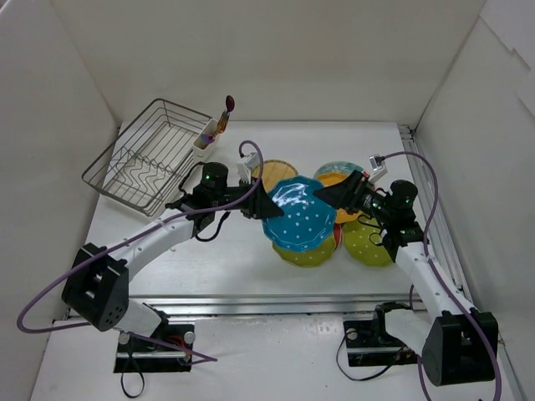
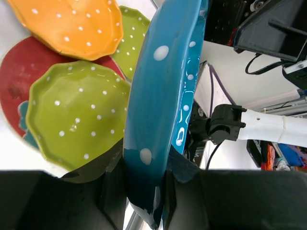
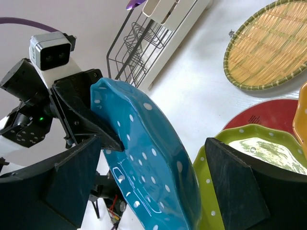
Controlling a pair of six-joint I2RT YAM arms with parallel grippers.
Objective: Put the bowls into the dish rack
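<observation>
Out in the middle of the table, the left gripper is clamped hard on the rim of the blue white-dotted bowl. In the left wrist view both fingers pinch that edge from either side. The bowl hangs tilted in the air above the pile, nowhere near a slot.

Facing it from the other side is the right gripper, its jaws spread wide and the blue bowl's edge still between them. It sits around the blue bowl's far edge, but I can't tell whether it touches.

Underneath, a green dotted bowl peeks out below the blue one, with a second green bowl to its right. An orange bowl overlaps a red patterned one, and the tan woven bowl lies flat just behind.

The dish rack stands at the far left, well apart from the blue bowl. No bowls are in its tines, and the white cup sits on its far-right corner.
</observation>
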